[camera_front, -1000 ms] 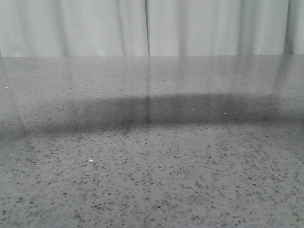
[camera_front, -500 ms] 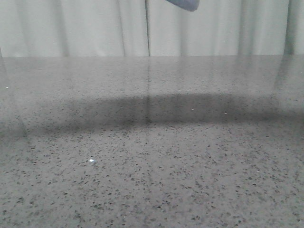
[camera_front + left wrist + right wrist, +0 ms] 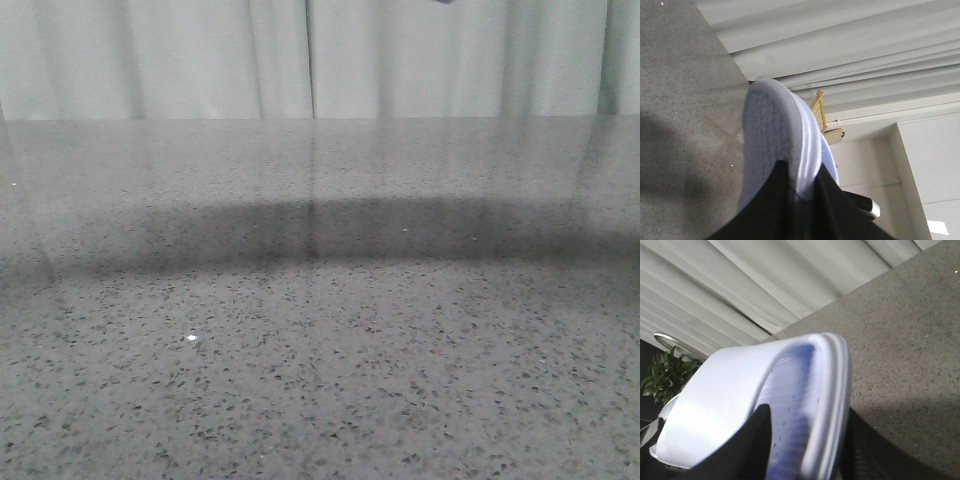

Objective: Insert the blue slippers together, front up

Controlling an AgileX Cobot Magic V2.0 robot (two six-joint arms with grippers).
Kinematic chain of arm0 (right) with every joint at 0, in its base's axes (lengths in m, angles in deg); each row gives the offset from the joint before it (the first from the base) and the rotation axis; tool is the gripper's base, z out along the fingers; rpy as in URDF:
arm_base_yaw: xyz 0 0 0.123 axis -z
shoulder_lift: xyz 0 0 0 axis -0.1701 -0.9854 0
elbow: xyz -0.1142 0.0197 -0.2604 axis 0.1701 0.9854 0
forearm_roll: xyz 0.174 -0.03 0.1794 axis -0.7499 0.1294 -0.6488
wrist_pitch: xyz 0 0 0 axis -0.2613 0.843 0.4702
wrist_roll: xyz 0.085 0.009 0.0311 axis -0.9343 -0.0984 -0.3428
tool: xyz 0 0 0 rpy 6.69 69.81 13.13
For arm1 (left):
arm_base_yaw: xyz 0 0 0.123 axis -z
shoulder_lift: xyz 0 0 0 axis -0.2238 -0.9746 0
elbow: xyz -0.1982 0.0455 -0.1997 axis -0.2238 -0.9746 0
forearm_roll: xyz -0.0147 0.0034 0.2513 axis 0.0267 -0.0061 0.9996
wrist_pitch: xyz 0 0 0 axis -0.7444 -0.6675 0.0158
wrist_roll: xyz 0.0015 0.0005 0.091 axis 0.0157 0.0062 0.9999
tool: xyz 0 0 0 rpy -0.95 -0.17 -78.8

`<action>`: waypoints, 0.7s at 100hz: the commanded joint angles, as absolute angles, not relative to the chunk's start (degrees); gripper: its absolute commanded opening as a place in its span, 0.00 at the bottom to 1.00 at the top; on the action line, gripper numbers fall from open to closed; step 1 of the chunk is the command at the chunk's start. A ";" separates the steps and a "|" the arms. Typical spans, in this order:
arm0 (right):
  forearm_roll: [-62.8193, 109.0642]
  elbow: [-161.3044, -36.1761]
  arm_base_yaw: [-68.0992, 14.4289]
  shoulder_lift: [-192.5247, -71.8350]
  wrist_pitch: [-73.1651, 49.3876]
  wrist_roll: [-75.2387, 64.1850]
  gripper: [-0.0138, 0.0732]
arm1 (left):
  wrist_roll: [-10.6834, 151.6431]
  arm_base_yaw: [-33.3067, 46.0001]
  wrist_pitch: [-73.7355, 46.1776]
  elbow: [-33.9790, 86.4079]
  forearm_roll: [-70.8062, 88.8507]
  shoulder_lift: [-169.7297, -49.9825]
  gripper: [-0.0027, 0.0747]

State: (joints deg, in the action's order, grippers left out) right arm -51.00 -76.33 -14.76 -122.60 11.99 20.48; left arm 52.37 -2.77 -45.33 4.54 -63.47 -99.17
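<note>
At the nearest point of the left wrist view, the left claw (image 3: 799, 192) was clenched on one blue slipper (image 3: 772, 135), its two dark fingers (image 3: 771, 200) pinching the sole edge so that the patterned underside faced the camera and the slipper projected away from the claw, clear of the counter (image 3: 685, 100) beneath it. In the right wrist view, the right claw (image 3: 805, 450) was likewise grasping the second blue slipper (image 3: 740, 410), with one dark finger (image 3: 752, 440) lying inside the shoe and the other outside the rim; the wide strap and the dotted blue footbed faced the camera, and this slipper was also held off the counter. Farther out, the front view showed only the speckled grey counter (image 3: 320, 380), with a band of shadow (image 3: 320, 235) across its middle and a pale curtain (image 3: 180, 55) behind; a small dark sliver at the upper edge could not be identified, and neither slipper nor either arm was otherwise in that view, so the pair were judged to be held above its frame. Beyond the slippers, the wrist views took in a wooden chair (image 3: 821, 112) and a potted plant (image 3: 667, 375) in the room behind. The step in hand was judged to be carrying both slippers aloft ahead of joining. The next move would call for bringing the two together, aligning them toe ends upward, and sliding one into the strap of the other without either claw loosening its hold; how far apart the two slippers stood could not be determined.
</note>
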 commanded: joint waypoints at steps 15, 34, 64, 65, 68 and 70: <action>-52.81 -78.41 -15.42 -120.37 11.48 24.27 0.60 | 51.39 -1.84 -44.64 6.05 -66.81 -99.06 0.06; -47.66 -78.41 -15.42 -116.81 4.30 24.25 0.60 | 51.39 -1.84 -41.95 6.05 -66.16 -100.68 0.06; -42.57 -78.41 -15.42 -111.12 -1.02 24.25 0.60 | 51.39 -1.84 -43.18 6.05 -65.61 -106.98 0.06; -42.34 -78.41 -15.42 -110.86 -1.40 24.25 0.60 | 51.39 -1.84 -43.18 6.05 -65.49 -107.09 0.06; -41.97 -78.41 -15.42 -110.27 -2.25 24.25 0.60 | 51.59 -1.84 -43.18 6.05 -65.52 -107.46 0.06; -41.71 -78.41 -15.42 -109.83 -2.89 24.25 0.60 | 51.80 -1.84 -43.18 6.05 -65.52 -107.85 0.06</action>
State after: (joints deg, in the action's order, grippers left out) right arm -41.87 -76.45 -15.17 -111.47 0.53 23.06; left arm 51.88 -2.33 -41.06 4.35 -61.93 -107.31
